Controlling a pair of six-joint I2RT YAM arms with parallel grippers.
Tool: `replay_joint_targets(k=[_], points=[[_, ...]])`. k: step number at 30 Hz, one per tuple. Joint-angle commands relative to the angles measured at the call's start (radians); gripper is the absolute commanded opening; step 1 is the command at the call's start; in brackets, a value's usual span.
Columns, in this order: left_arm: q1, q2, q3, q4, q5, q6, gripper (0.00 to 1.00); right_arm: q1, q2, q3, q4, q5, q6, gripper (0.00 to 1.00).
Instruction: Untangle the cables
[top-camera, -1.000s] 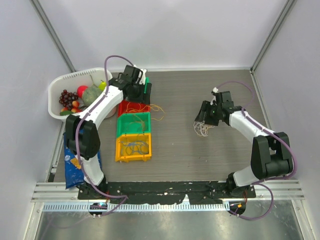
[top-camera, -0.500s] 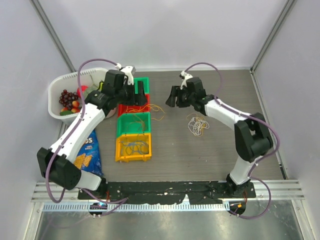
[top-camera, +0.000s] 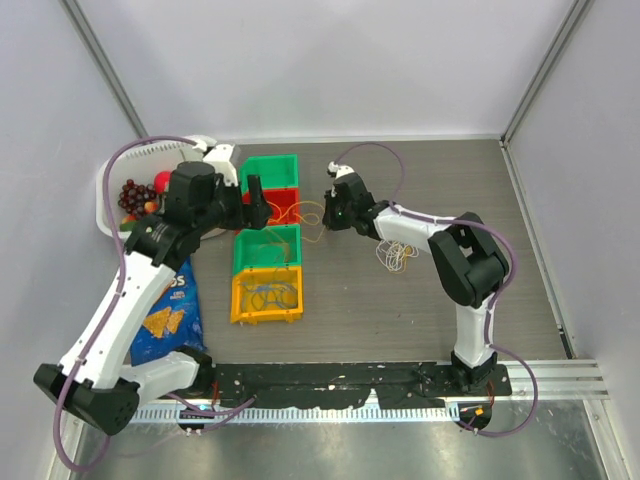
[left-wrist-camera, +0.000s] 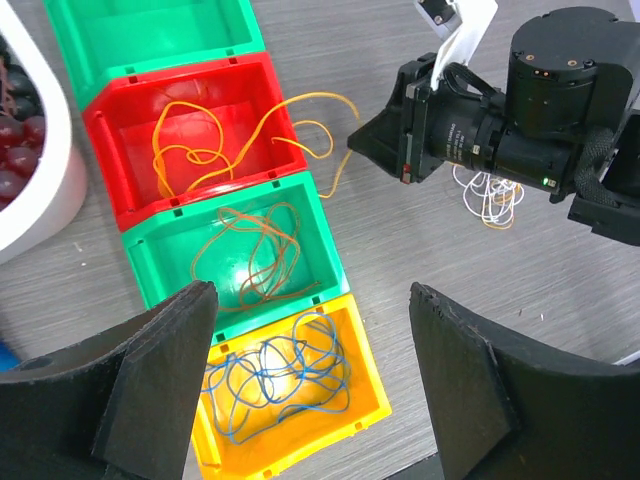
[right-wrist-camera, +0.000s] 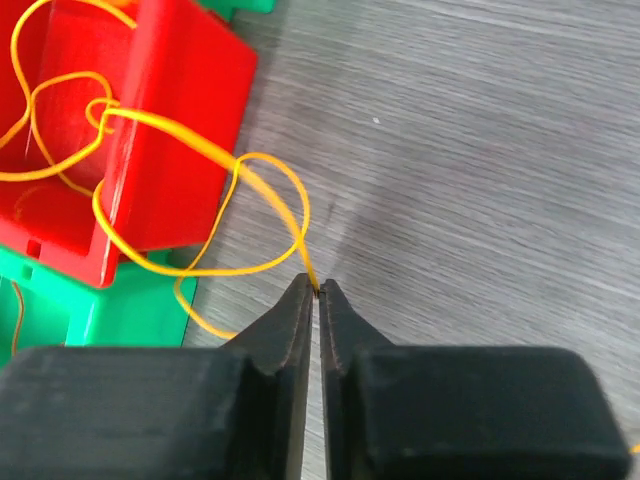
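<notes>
One yellow cord (right-wrist-camera: 300, 225), thin and glossy, loops out over the wall of the red bin (left-wrist-camera: 215, 192) and onto the table (top-camera: 400, 330). A stretch of it is pinched between the closed fingertips of the right gripper (right-wrist-camera: 318, 292), and the rest lies coiled on the bin's floor. Next in the row, a green bin (left-wrist-camera: 150, 275) holds a loose orange cord (left-wrist-camera: 265, 250), and the yellow bin (left-wrist-camera: 372, 400), nearest the arm bases, holds a scribble of blue cord (left-wrist-camera: 270, 375). A second green bin (left-wrist-camera: 130, 30) sits at the far end, touching the red one. All four bins are hard moulded plastic with raised rims, packed wall to wall. A white cord (top-camera: 395, 255) lies in a small heap on the bare table to the right of the bins, well apart from them (some orange strands seem mixed in, though they are too fine to be sure). The table is a grey, wood-grained board, open across its middle and right side up to the pale walls. At its left edge are a white slotted basket (top-camera: 105, 205) of fruit and a blue chip bag (top-camera: 165, 310). The right arm stretches low and leftward across the table, its wrist near the red bin. The left gripper (left-wrist-camera: 308, 295) hangs above the bins, pointing to the right and only partly down, its fingers spread wide.
</notes>
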Motion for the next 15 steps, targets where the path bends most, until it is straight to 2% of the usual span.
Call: replay_joint_targets(k=[1, 7, 9, 15], points=[[0.005, -0.054, 0.005, -0.05, -0.074, 0.01, 0.81, 0.022, -0.046, 0.071, -0.062, 0.158, -0.022, 0.02], [0.006, -0.081, -0.002, -0.05, -0.089, 0.011, 0.81, 0.039, -0.178, 0.241, -0.198, 0.135, -0.019, 0.01], [0.006, -0.089, -0.007, -0.048, -0.091, 0.013, 0.81, 0.054, -0.172, 0.327, -0.25, 0.111, 0.008, 0.01], [0.005, -0.124, -0.025, -0.062, -0.102, 0.019, 0.81, 0.136, -0.11, 0.567, -0.358, 0.175, -0.001, 0.01]])
